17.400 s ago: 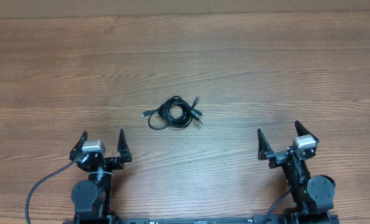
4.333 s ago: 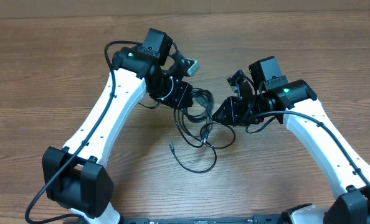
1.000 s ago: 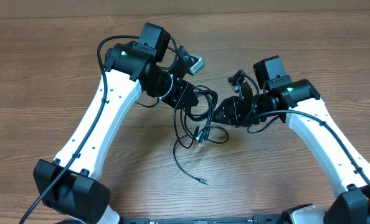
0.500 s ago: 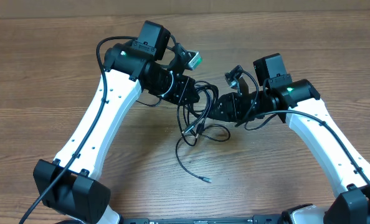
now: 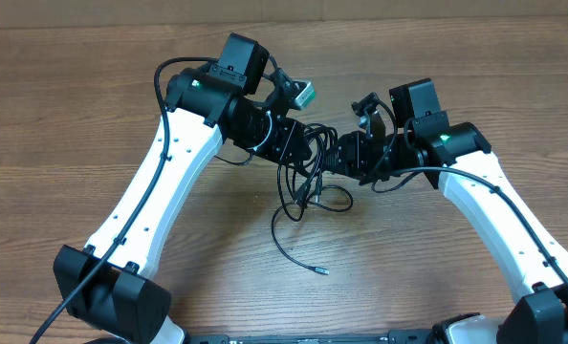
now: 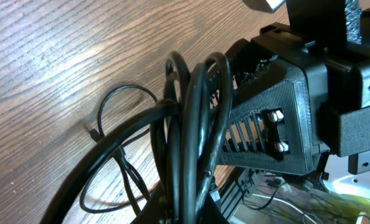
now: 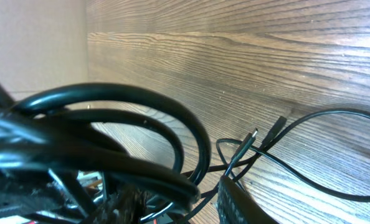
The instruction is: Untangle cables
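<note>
The cables (image 5: 308, 186) are thin black cords in one tangled bunch above the table's middle. Loops hang to the wood, and one loose end with a small plug (image 5: 323, 271) trails toward the front. My left gripper (image 5: 298, 151) is shut on several strands; in the left wrist view the cables (image 6: 191, 124) rise straight out of the left gripper (image 6: 186, 208). My right gripper (image 5: 339, 153) faces it, almost touching. In the right wrist view the right gripper (image 7: 182, 202) stands open, with thick loops of the cables (image 7: 172, 112) crossing between its fingers and a gap beside the right finger.
The wooden table (image 5: 475, 86) stretches all around the bunch. Both white arms reach in from their bases (image 5: 112, 306) at the front edge. My right gripper's black body (image 6: 266, 118) fills the left wrist view close behind the strands.
My right gripper has moved left into the bunch, close against the left gripper, and narrowed a lot. The hanging loops shifted and the loose plug end slid a little right.
</note>
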